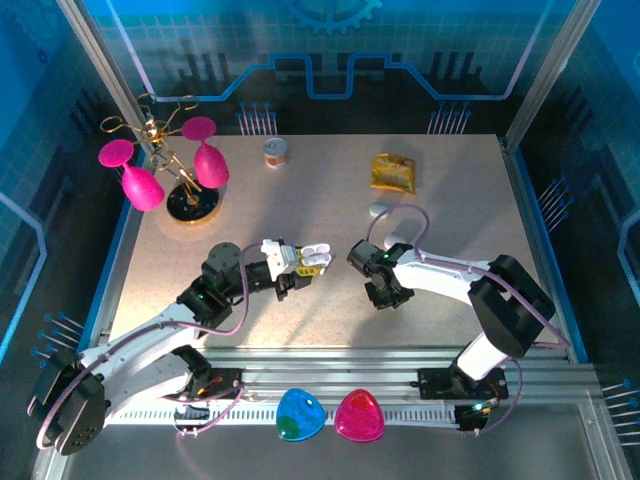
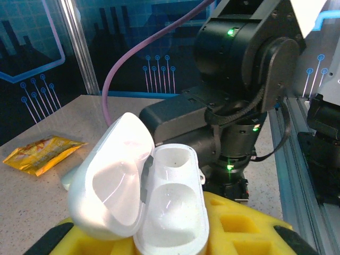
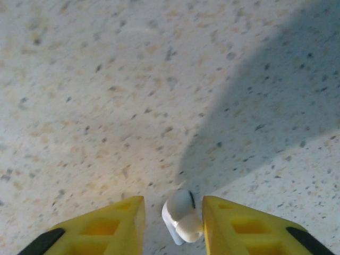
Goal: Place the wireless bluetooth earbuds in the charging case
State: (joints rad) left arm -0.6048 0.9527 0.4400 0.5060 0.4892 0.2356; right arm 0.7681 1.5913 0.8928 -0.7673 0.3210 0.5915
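Observation:
My left gripper (image 1: 298, 260) is shut on the charging case (image 2: 172, 212), a white pebble-like shell held above the table with its lid (image 2: 109, 183) hinged open to the left. Both wells of the case look bare. A tiny white earbud (image 3: 181, 217) lies on the speckled table between the yellow fingers (image 3: 109, 226) of my right gripper (image 3: 172, 220). The jaws stand apart; the earbud rests against the right finger, with a gap on its left. In the top view the right gripper (image 1: 386, 296) points down at the table, just right of the case (image 1: 315, 250).
A yellow packet (image 1: 393, 172) lies at the back right, with two white cases (image 1: 378, 210) (image 1: 400, 236) nearer. A small can (image 1: 276, 152) and pink glasses on a stand (image 1: 190, 200) stand at the back left. The right arm's black wrist (image 2: 239, 79) looms close ahead of the case.

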